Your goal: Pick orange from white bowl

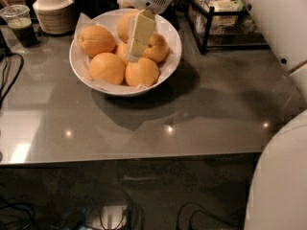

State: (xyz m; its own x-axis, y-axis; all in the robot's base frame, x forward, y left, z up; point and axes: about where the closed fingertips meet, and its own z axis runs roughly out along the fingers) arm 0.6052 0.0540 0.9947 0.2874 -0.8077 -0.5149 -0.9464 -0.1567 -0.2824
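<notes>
The white bowl (171, 34), lined with crinkled white paper, stands at the back left of the grey table and holds several oranges. The largest orange (123, 27) lies at the back of the bowl, partly hidden behind my gripper. My gripper (135, 51) hangs down from its white wrist over the middle of the bowl, its cream tip among the oranges, between the back orange and a smaller one (157, 48) to the right. Nothing is lifted out of the bowl.
A stack of disposable bowls (53, 7) and a plastic cup with a green drink (20, 25) stand left of the bowl. A black wire rack (225, 20) stands at the back right. Cables (7, 75) lie at the left edge. White robot body (283, 176) fills the lower right.
</notes>
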